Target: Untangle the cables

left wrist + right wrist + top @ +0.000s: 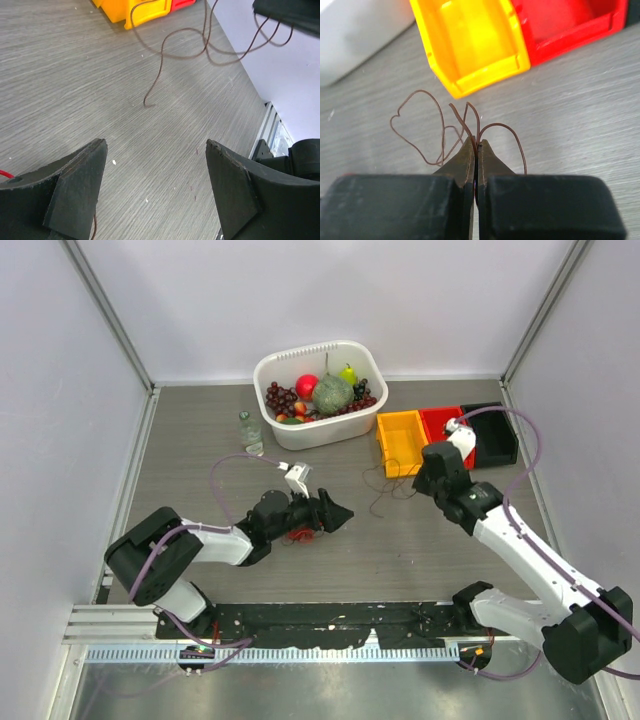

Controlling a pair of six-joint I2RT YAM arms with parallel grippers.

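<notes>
My right gripper (477, 145) is clamped on the brown cable (420, 91); I'd lift slowly, left gripper (156, 145) jaws apart (red strand (5, 174) beside it), ready to catch loops

Top cam sits high behind the arm bases, looking down over the whole counter (190, 430). Left wrist cam rides low, looking out between its left hand (156, 145) across the counter. Right wrist cam is jammed close over its right hand (477, 143). All three catch the yellow bin (475, 45), and both wrist views catch the cables (478, 134).
</notes>
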